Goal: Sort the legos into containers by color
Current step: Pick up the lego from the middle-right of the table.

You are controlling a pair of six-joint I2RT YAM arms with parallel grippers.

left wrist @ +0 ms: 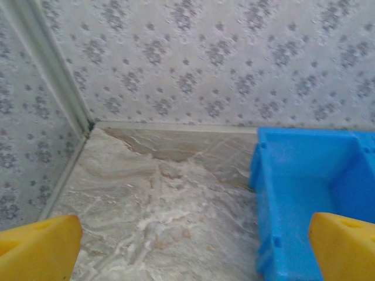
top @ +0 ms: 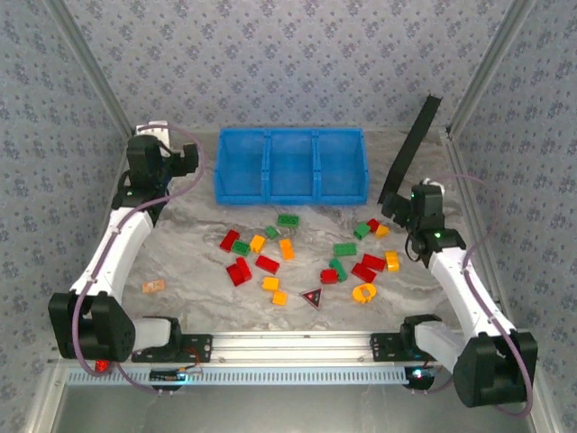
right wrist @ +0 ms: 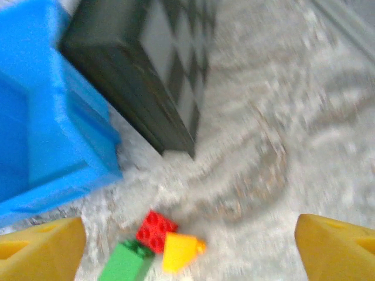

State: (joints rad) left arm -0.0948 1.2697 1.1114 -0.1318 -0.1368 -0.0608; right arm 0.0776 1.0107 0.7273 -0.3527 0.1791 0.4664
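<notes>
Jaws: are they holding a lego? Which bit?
Nothing is held. Both arms' jaws stand open and empty: the left by the tray, the right above three legos lying on the table.

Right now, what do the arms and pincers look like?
Both arms match: left arm and right arm have white links, black joints and a mauve cable looped alongside. Left pincer and right pincer end in yellow wedge fingers. A green light glows on the right arm's wrist.
</notes>
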